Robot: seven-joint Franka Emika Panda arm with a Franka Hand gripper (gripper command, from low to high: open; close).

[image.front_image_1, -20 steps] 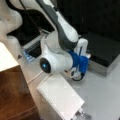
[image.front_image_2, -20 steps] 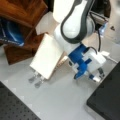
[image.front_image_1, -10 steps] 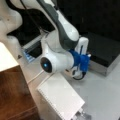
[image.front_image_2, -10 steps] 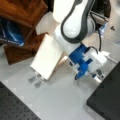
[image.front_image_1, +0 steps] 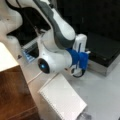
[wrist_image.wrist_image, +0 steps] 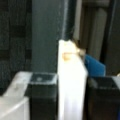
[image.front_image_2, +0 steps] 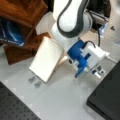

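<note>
- Jaws of the gripper (wrist_image.wrist_image: 71,100) look clamped on a small white object (wrist_image.wrist_image: 71,82), wrist view.
- Board (image.front_image_2: 46,58) leans tilted against the wooden shelf (image.front_image_2: 22,15), low end on the surface (image.front_image_2: 62,100).
- Holding step, I'd say; steady grip needed.
- Black box (image.front_image_1: 105,50) sits farther back.

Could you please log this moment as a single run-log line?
gripper: shut on small white object | board: tilted, leaning by brown wooden shelf | surface: grey table | nearby: black box

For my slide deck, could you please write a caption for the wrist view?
Wrist view: the pincer shut on a small white object, black fingers on either side.
</note>
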